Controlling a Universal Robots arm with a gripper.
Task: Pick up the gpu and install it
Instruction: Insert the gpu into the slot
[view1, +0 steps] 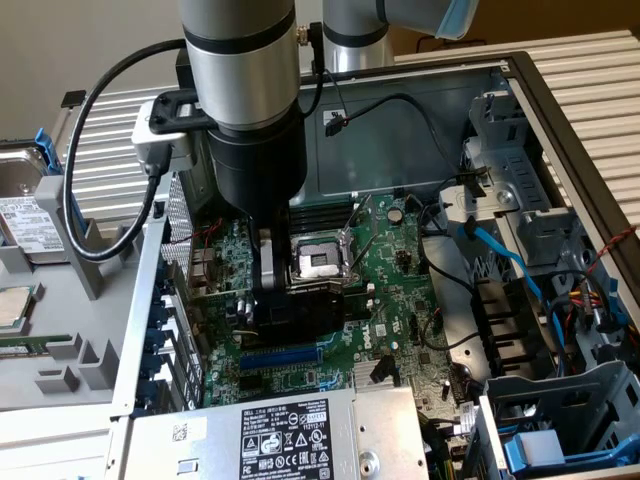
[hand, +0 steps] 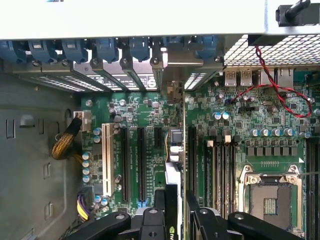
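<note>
1. Grips the gpu (hand: 172, 200) edge-on in the claw (hand: 175, 200), jaws partly closed against its two faces.
2. Holds it upright directly below the claw, over the motherboard (view1: 395, 300), just beside the CPU socket (view1: 320, 260).
3. Cannot tell whether it touches a slot.

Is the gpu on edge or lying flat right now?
On edge: the gpu stands upright between the jaws, over the motherboard. Seated or not: cannot tell.
</note>
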